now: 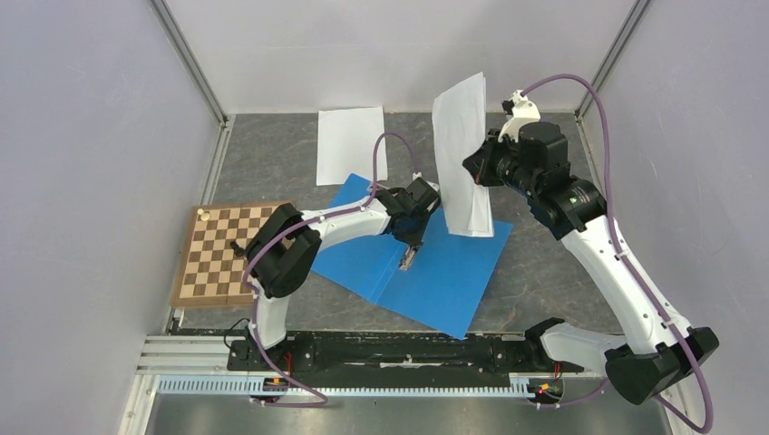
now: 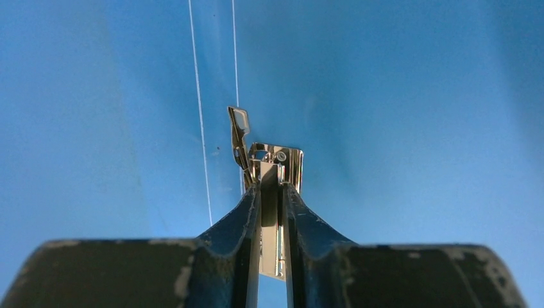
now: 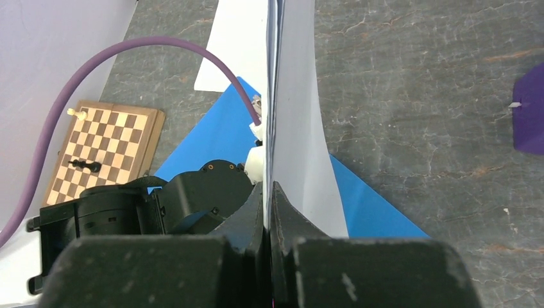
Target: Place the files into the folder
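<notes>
Unmarked sheet [image 1: 462, 154] above unlabelled folder [image 1: 453, 281]

Bright-blue folder [image 1: 453, 272], white files [image 1: 462, 154], brown-checkered chessboard [image 1: 222, 254], purple cables [image 1: 598, 100].

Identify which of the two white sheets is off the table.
The sheet gripped upright by the right gripper, above the blue folder. The other sheet lies flat at the back.

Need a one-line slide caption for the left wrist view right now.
Left gripper closed on the metal clip inside the open blue folder, jaws pinching the clip's lever.
</notes>
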`<action>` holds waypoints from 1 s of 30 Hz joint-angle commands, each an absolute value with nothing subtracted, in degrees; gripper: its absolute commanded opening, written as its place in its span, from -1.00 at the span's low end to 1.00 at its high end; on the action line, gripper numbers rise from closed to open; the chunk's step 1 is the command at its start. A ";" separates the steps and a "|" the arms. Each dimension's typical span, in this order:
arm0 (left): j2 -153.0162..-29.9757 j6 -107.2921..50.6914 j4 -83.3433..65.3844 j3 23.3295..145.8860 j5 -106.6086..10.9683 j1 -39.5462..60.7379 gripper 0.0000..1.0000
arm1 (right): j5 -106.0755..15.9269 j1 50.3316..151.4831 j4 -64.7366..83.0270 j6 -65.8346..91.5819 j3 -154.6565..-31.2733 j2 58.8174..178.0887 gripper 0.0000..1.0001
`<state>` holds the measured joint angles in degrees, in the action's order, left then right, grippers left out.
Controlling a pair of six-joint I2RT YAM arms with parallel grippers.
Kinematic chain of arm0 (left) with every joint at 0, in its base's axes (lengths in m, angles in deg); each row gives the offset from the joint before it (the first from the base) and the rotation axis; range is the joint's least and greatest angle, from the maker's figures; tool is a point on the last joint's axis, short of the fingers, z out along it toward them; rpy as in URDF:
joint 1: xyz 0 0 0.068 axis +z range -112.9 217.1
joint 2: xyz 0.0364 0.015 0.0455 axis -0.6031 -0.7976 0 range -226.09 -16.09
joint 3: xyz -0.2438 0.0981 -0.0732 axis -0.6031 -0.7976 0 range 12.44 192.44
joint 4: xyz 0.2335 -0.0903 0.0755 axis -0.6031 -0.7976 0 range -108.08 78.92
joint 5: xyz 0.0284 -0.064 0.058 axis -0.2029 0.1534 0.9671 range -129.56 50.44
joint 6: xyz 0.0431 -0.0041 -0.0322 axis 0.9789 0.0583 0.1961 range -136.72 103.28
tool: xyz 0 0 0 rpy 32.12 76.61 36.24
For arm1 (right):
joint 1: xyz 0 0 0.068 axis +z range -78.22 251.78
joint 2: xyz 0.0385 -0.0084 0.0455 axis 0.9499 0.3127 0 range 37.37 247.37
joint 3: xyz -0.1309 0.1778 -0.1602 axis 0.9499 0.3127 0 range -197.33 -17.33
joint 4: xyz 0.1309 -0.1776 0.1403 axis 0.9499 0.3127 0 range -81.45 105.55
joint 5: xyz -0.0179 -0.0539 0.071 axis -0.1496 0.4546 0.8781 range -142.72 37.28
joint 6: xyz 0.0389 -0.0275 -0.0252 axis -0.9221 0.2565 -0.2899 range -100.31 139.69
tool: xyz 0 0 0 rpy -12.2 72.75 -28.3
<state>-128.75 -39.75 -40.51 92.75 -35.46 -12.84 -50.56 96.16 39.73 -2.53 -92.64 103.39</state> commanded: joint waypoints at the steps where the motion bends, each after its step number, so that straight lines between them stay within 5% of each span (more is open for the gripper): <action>1: -128.33 -45.56 -41.55 90.04 -35.25 -12.59 -0.66 | -52.10 95.90 39.33 -0.34 -95.26 103.29 -1.00; 9: -123.53 -67.13 -41.81 83.40 -27.13 -13.79 -0.78 | -50.79 95.95 38.70 0.23 -94.72 104.04 -1.00; 15: -122.79 -68.78 -42.01 82.48 -25.15 -13.88 -0.79 | -47.80 95.91 37.86 -0.73 -93.61 103.64 -1.00; 30: -110.37 -66.19 -44.01 81.06 -23.81 -13.23 0.02 | -39.50 97.70 30.31 -12.83 -89.52 103.70 -1.00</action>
<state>-117.01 -65.34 -41.78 81.41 -27.37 -13.75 -41.58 96.84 35.36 -8.21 -89.40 103.96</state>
